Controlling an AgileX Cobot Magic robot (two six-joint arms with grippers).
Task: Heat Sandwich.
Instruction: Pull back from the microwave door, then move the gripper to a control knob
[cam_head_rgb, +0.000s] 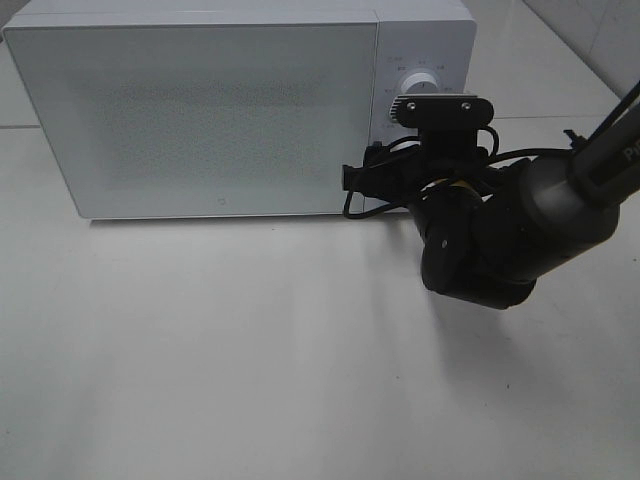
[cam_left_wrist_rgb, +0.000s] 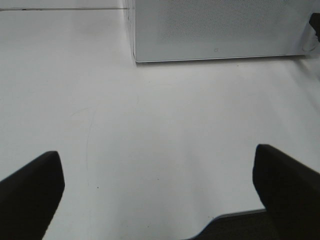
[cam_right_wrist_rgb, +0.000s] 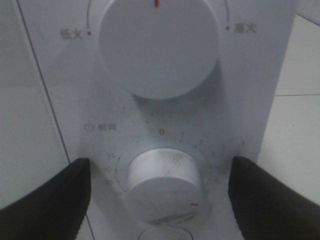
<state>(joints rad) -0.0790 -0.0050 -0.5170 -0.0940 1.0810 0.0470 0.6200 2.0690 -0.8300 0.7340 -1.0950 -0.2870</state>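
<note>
The white microwave (cam_head_rgb: 200, 110) stands at the back of the table with its door shut. The sandwich and its plate are out of view. My right arm (cam_head_rgb: 470, 220) reaches to the microwave's control panel, and its wrist hides the gripper in the exterior view. In the right wrist view my right gripper (cam_right_wrist_rgb: 160, 200) is open, with one finger (cam_right_wrist_rgb: 50, 200) on each side of the lower timer knob (cam_right_wrist_rgb: 165, 185) and apart from it. The knob's red mark (cam_right_wrist_rgb: 192, 204) points away from 0. My left gripper (cam_left_wrist_rgb: 160, 195) is open and empty above the table, in front of the microwave (cam_left_wrist_rgb: 220, 30).
The upper power knob (cam_right_wrist_rgb: 157, 45) sits above the timer knob and also shows in the exterior view (cam_head_rgb: 420, 82). The white table (cam_head_rgb: 250, 350) stretches out in front of the microwave. The table's edge (cam_left_wrist_rgb: 230, 217) lies near my left gripper.
</note>
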